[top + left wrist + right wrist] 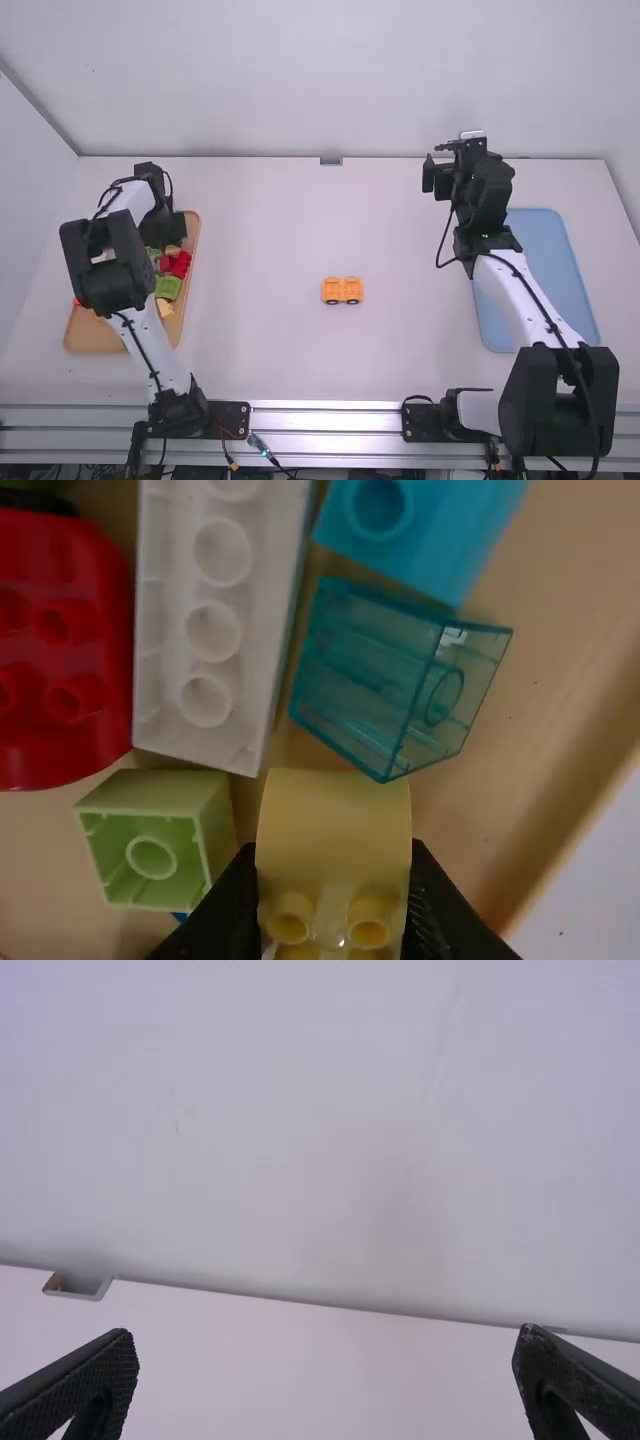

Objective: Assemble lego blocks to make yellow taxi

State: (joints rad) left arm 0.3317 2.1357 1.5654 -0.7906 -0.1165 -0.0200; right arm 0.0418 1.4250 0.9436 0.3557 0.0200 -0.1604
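Note:
Low over the far part of the wooden tray (92, 338) is my left gripper (172, 232) in the high view. In the left wrist view a yellow block (333, 825) with studs sits between the fingers of my left gripper (335, 905), which is shut on it. An orange-yellow wheeled taxi base (342, 290) stands on the table near the middle. My right gripper (437, 176) is raised at the far right in the high view; in the right wrist view my right gripper (325, 1385) is open, its fingers wide apart with nothing between them.
Around the held block lie a white brick (208, 620), a clear teal block (395, 680), a blue block (420, 525), a light green block (160, 845) and a red piece (60, 650). A blue tray (548, 262) lies at the right beside the right arm.

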